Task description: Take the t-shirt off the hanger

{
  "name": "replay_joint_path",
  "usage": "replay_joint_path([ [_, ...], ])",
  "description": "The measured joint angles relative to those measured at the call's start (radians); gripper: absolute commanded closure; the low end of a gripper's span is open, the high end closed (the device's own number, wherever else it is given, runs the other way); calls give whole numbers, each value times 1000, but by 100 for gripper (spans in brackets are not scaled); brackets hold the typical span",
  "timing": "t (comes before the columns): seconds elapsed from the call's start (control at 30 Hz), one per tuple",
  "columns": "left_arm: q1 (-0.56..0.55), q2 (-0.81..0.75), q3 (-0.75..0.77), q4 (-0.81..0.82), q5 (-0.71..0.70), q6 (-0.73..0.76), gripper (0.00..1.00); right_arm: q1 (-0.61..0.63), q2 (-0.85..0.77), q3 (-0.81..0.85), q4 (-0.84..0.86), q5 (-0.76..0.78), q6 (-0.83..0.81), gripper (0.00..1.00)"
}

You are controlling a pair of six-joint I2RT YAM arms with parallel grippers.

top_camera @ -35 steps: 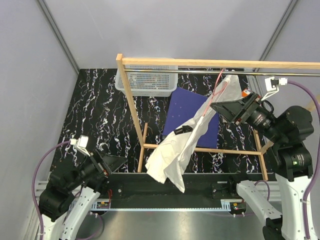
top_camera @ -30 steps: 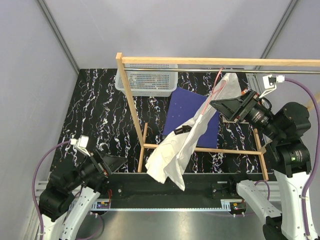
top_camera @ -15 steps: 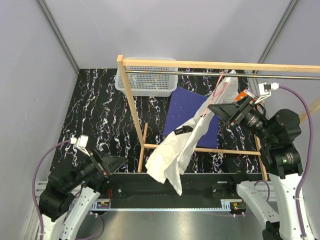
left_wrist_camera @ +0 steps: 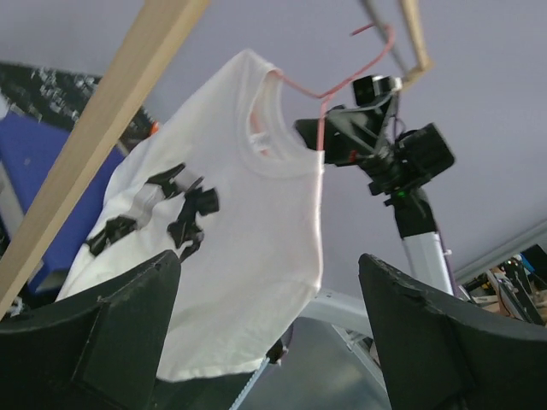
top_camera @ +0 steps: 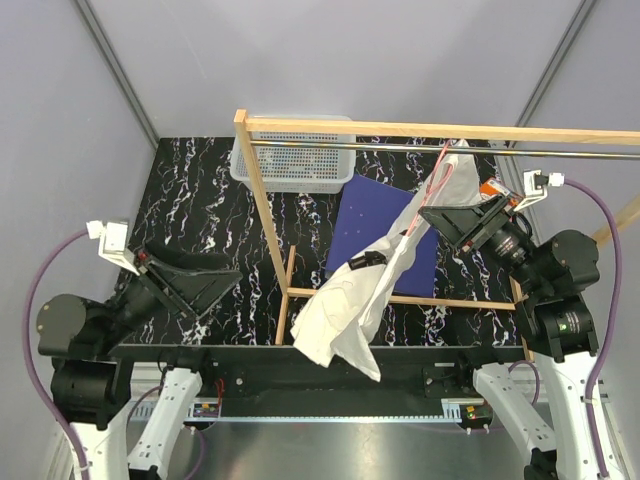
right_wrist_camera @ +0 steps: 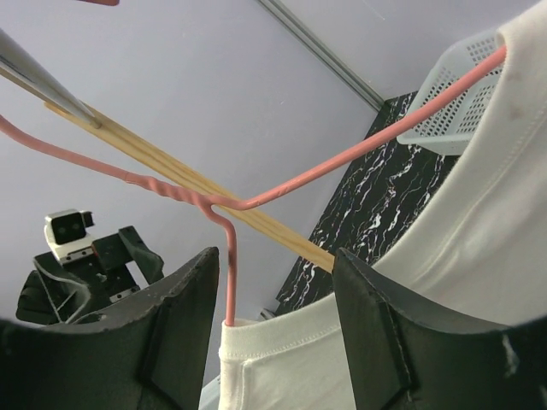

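Grey walls enclose a black marbled table with a wooden rack. The t-shirt hangs on the hanger, hooked over the metal rail at far right. The right hand stands open astride the hanger's neck and the collar, gripping nothing. The left hand, open wide, hovers near left, well apart. This looks like the approach step. Next, a hand must pinch the cloth and slide it off one hanger arm.

Both arms are white with black joints, purple cables, black fingers.

Bright, even, diffuse light with faint shadows; the t-shirt looks slightly soft in wrist views.
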Motion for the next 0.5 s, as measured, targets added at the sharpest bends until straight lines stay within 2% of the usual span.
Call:
replay_joint_path([
  [0.07, 8, 19, 32, 62, 24, -12, 14, 0, 0, 0, 11, 0, 5, 36],
  [0.2, 0, 74, 63, 130, 64, -27, 14, 0, 1, 0, 19, 0, 7, 36],
  [0.3, -46, 144, 70, 154, 74, -24, 16, 0, 3, -4, 23, -2, 8, 36],
  [0.5, -208, 267, 68, 158, 77, -2, 18, 0, 3, -36, 43, -22, 18, 37],
])
